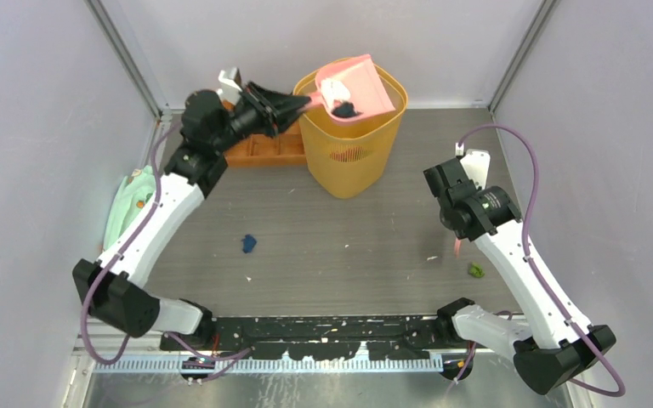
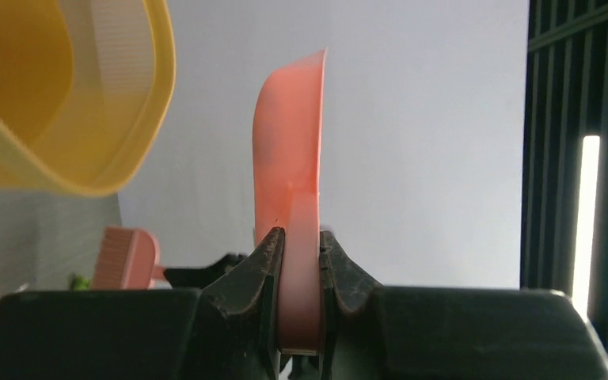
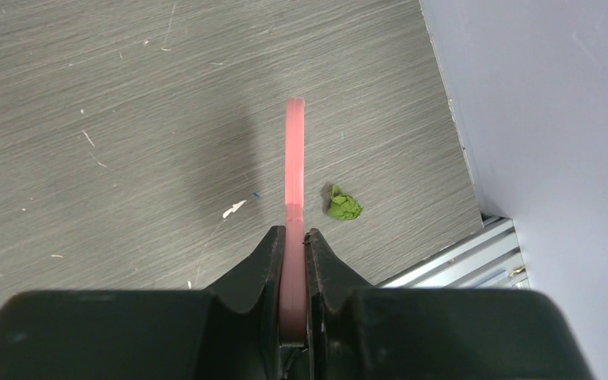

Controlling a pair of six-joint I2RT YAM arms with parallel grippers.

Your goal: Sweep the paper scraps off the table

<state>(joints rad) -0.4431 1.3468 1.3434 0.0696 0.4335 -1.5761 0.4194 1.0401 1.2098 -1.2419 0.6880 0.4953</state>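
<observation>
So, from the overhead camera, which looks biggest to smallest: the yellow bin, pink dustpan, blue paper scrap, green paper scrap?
1. yellow bin
2. pink dustpan
3. blue paper scrap and green paper scrap: both tiny, too alike to rank.

white specks [image 3: 233, 209] on the table [image 3: 127, 95] are too small to identify.

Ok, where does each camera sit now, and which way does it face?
Top external: above, behind the robot, looking down on the dark grey wood-grain table; both arms show.
Left wrist: faces the wall; left gripper clamps the pink plastic dustpan; yellow plastic bin upper left.
Right wrist: looks down at the table; right gripper clamps a thin pink tool.
Shared with top: the crumpled green paper scrap.
</observation>
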